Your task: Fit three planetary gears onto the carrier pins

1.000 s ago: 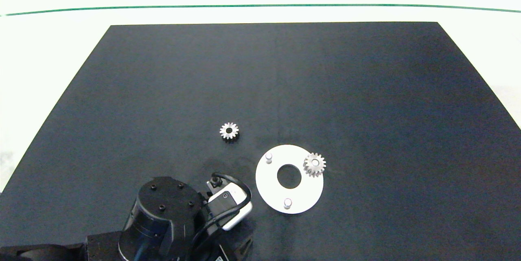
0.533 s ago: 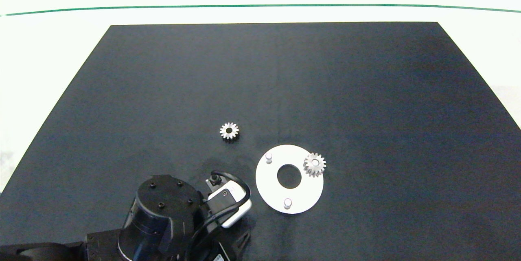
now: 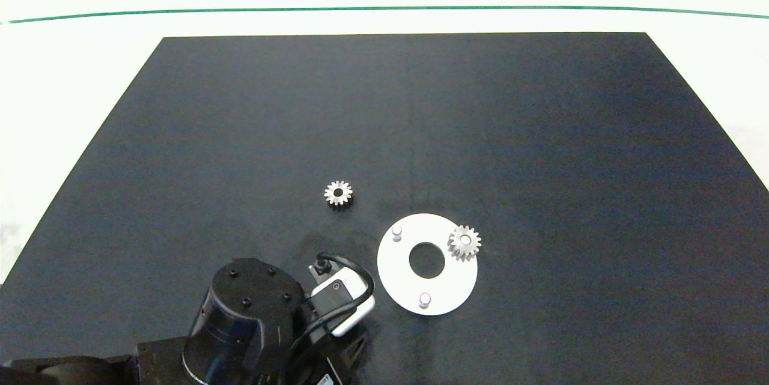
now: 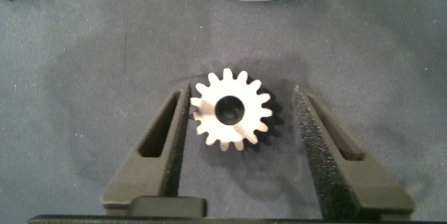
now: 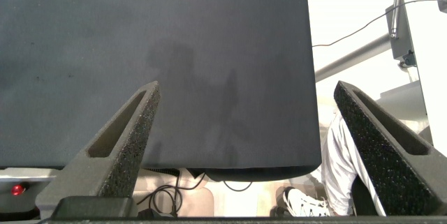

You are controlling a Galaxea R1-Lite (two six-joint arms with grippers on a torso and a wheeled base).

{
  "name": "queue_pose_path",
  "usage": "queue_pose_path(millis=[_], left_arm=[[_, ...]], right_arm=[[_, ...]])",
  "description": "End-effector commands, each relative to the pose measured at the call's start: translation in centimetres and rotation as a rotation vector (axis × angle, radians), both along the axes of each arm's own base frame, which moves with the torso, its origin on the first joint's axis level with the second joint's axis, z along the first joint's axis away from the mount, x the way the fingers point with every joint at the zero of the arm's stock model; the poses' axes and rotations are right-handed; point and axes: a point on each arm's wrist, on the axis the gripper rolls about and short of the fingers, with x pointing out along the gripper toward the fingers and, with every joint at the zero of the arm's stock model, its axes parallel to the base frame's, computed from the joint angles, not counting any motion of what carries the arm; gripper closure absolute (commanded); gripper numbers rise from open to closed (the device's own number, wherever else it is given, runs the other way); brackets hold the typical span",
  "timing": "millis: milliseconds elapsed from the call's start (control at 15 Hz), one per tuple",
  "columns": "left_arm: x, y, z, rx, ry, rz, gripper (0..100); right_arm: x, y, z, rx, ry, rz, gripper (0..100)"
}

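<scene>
We note a toothed silver gear flat on the mat between the left gripper's open fingers; the head view hides it. Right gripper open.

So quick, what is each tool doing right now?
Left tool: open around a gear on the mat, not gripping.
Right tool: open, empty.

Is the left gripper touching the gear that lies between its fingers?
Cannot tell. In the left wrist view the gear lies between the left gripper fingers: one finger meets its teeth, the other stands clear.
</scene>
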Motion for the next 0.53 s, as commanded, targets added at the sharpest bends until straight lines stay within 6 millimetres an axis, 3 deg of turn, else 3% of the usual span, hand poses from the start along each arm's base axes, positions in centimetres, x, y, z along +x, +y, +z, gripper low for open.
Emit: queue_pose_path(millis=[67, 533], left_arm=[[0.04, -0.03, -0.01, 0.006, -0.006, -0.003, 48], [0.08, -0.14, -0.10, 0.007, -0.007, -0.005, 63]], right_arm=[[0.02, -0.01, 0.01, -0.004, 0.005, -0.002, 0], [-0.19, -0.07, 0.32, -0.001, -0.008, -0.002, 0]])
